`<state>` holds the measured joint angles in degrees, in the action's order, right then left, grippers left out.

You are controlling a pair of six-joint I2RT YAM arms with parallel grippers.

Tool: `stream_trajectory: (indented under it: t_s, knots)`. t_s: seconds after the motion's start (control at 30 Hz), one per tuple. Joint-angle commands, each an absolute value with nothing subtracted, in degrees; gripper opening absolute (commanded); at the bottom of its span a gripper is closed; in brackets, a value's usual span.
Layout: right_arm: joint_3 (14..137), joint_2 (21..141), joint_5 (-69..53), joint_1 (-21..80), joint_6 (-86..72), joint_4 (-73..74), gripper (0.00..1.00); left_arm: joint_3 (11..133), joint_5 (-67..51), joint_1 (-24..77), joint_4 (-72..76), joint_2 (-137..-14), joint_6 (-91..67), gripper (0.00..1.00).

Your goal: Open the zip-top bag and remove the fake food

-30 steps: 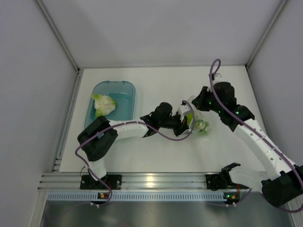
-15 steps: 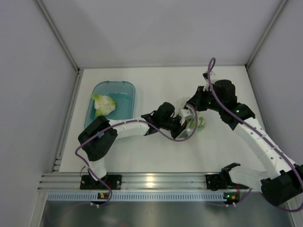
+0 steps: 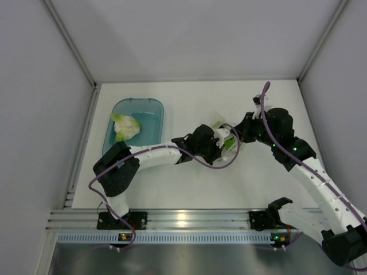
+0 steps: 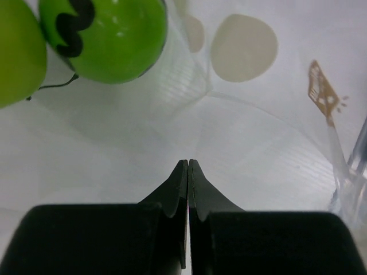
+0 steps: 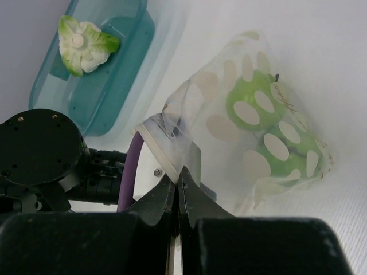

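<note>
The zip-top bag (image 5: pixel 252 143), clear with pale dots, is held up by my right gripper alone at mid-table (image 3: pixel 231 144). Inside it are the dark-striped green ball (image 4: pixel 114 34) and the plain lime-green ball (image 4: pixel 17 51); both also show in the right wrist view, the lime one (image 5: pixel 255 100) above the striped one (image 5: pixel 287 152). My left gripper (image 4: pixel 188 163) is shut and empty, reaching into the bag from the left (image 3: pixel 221 143). My right gripper (image 5: pixel 179 172) is shut on the bag's white zip edge from the right (image 3: pixel 238 136). The leafy white-and-green lump (image 3: pixel 125 127) lies in the tub.
A teal plastic tub (image 3: pixel 150 117) stands at the left of the table, also in the right wrist view (image 5: pixel 112 86). A purple cable (image 5: pixel 133 172) loops beside the left wrist. White walls enclose the table on three sides.
The bag with the two balls has moved a little left, still held by the right gripper. The right wrist has swung back to the right while both grippers stay shut.
</note>
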<state>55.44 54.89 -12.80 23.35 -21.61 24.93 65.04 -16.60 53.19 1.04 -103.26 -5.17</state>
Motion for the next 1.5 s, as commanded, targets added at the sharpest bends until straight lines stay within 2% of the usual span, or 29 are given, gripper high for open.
stream_trajectory:
  t_s: [0.0,0.13,0.33,0.5,0.53,0.63,0.83,1.13,1.3,1.47]
  knots:
    - [54.3,51.1,-9.8,22.9,-23.2,20.1,0.00,66.3,-6.6,52.4,-3.6,-98.4,-12.6,0.00]
    - [52.5,50.6,-16.0,22.8,-28.5,18.1,0.00,68.4,1.6,52.4,-6.2,-96.5,-18.9,0.00]
    - [48.1,48.2,-17.6,24.3,-40.0,12.7,0.00,74.0,4.2,52.4,-12.9,-94.5,-24.6,0.00]
    - [49.4,46.6,-17.3,25.0,-40.9,16.2,0.00,79.4,5.4,52.5,-22.1,-94.7,-25.1,0.00]
    - [49.7,46.7,-18.0,25.2,-41.1,16.8,0.00,79.5,5.4,52.5,-22.1,-94.7,-25.3,0.00]
    - [47.9,46.8,-19.7,25.5,-41.4,16.4,0.00,80.1,5.7,52.5,-22.1,-95.3,-26.5,0.09]
    - [45.2,44.7,-15.7,25.5,-40.6,17.3,0.00,82.7,4.2,52.7,-23.9,-100.5,-26.4,0.09]
    - [45.3,44.7,-10.0,25.6,-36.8,20.4,0.00,83.2,5.1,53.9,-28.6,-103.8,-22.7,0.45]
    - [45.1,45.3,-8.9,25.6,-36.0,20.0,0.00,85.8,4.7,54.3,-33.6,-107.5,-20.6,0.52]
    - [45.7,46.7,-6.2,25.5,-33.8,21.5,0.00,89.0,4.3,55.5,-38.7,-109.8,-17.6,0.64]
